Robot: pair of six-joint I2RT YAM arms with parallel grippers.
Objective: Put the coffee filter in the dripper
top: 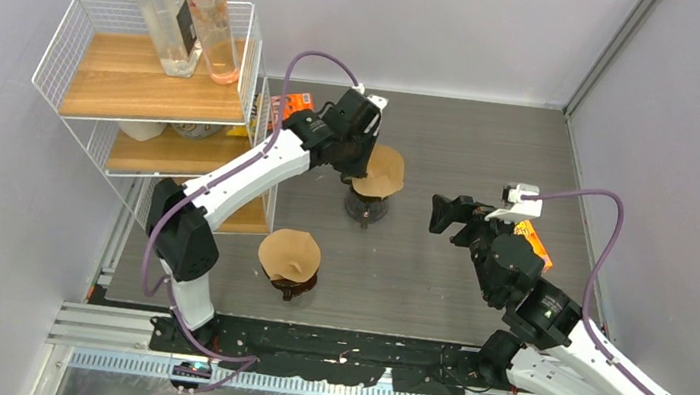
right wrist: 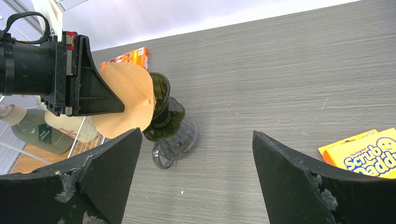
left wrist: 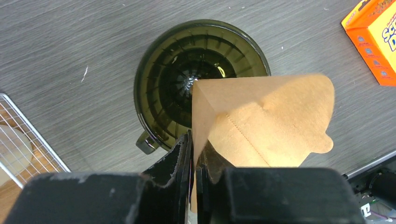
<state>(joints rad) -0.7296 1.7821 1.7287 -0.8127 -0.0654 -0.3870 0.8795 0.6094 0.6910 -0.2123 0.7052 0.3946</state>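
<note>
Left gripper [left wrist: 194,158] pinches the coffee filter [left wrist: 266,121] by its edge, tip over the dripper [left wrist: 177,79] bowl. The filter looks partly opened and off-centre, so a release likely drapes it over the rim. Right gripper [right wrist: 196,135] spread, well apart.

Your coffee filter [left wrist: 266,121] is a brown paper cone with a stitched seam down its side, partly opened and not yet seated. It's pinched by one edge between the left fingers [left wrist: 180,158] and held tilted, its pointed tip over the middle of the dripper [left wrist: 159,79]. You cannot tell whether paper touches rim. The dripper is dark, translucent and ribbed inside, with a small loop handle, standing upright on a clear glass server on the grey bench [left wrist: 70,46].
</note>
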